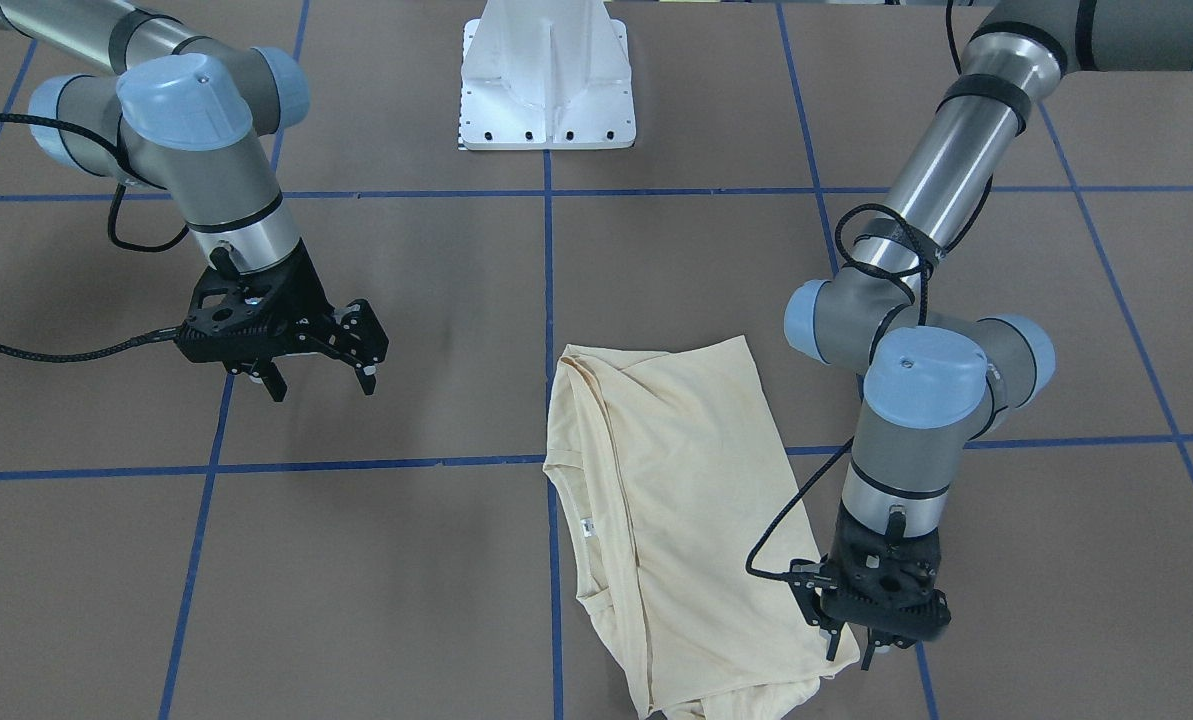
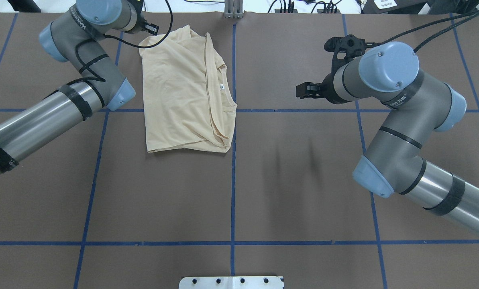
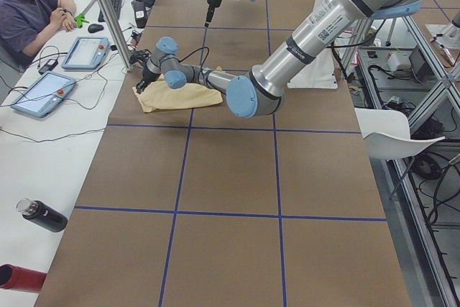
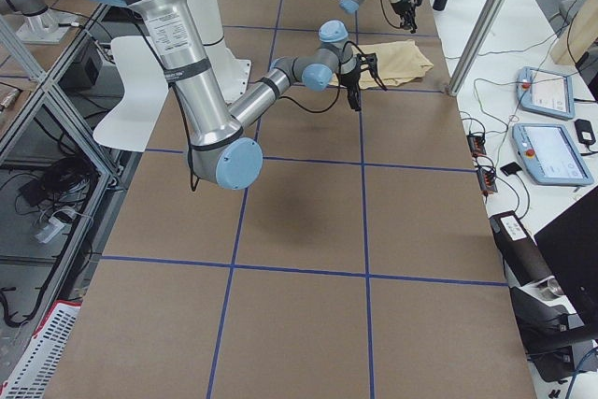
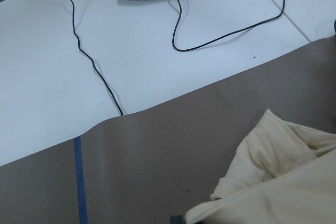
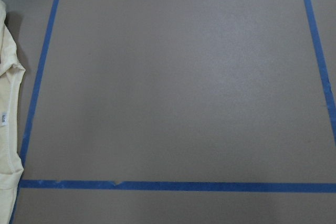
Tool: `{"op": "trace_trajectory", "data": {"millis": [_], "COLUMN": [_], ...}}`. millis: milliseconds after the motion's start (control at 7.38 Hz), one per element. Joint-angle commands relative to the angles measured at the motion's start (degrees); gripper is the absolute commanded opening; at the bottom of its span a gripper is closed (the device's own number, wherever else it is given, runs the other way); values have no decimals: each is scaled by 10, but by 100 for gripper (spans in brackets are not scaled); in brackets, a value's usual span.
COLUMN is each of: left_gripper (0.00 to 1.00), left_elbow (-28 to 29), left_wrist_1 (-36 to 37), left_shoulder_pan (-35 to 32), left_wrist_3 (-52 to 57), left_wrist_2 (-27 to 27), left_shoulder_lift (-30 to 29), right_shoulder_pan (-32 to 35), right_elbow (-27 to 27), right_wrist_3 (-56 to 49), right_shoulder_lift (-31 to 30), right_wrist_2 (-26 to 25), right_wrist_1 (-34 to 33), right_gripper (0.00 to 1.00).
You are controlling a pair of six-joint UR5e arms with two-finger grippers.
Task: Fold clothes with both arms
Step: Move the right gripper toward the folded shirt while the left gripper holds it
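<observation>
The clothes, one pale cream-yellow shirt (image 1: pixel 676 500) (image 2: pixel 179 92), lie folded lengthwise on the brown table, with the white neck label (image 1: pixel 587 527) showing at the collar. My left gripper (image 1: pixel 851 648) (image 2: pixel 151 29) points down at the shirt's far corner by the table edge. Its fingers are nearly closed and sit just above the cloth; the left wrist view shows that corner (image 5: pixel 278 182). My right gripper (image 1: pixel 321 382) (image 2: pixel 303 90) hangs open above bare table, well apart from the shirt and holding nothing. The right wrist view catches only the collar edge (image 6: pixel 6 129).
The white pedestal base (image 1: pixel 546 90) stands at the robot's side of the table. Blue tape lines (image 2: pixel 233 180) grid the brown surface. Beyond the far edge, a white side table holds teach pendants (image 3: pixel 43 95), cables and a bottle (image 3: pixel 43 215), and a person (image 3: pixel 29 12) sits there.
</observation>
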Motion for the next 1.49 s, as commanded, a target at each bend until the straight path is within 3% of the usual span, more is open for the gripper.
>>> {"op": "trace_trajectory", "data": {"millis": [0, 271, 407, 678, 1084, 1356], "left_gripper": [100, 100, 100, 100, 100, 100], "left_elbow": [-71, -115, -118, -122, -122, -122], "left_wrist_1": [-19, -19, -19, -19, -20, -20], "left_shoulder_pan": [-6, -6, -6, -1, 0, 2], "left_wrist_3": [11, 0, -4, -28, -28, -30], "left_wrist_2": [-29, -29, -29, -28, -28, -28], "left_shoulder_lift": [66, 97, 101, 102, 102, 102], "right_shoulder_pan": [-38, -81, -99, -124, -126, -126], "right_elbow": [-58, -194, -254, -280, -352, -359], "right_wrist_3": [98, 218, 250, 252, 232, 226], "right_shoulder_lift": [75, 195, 240, 255, 276, 276], "right_wrist_2": [-33, -117, -155, -177, -191, -192], "right_wrist_1": [-2, -4, -4, -3, 53, 53], "right_gripper": [100, 95, 86, 50, 48, 48]}}
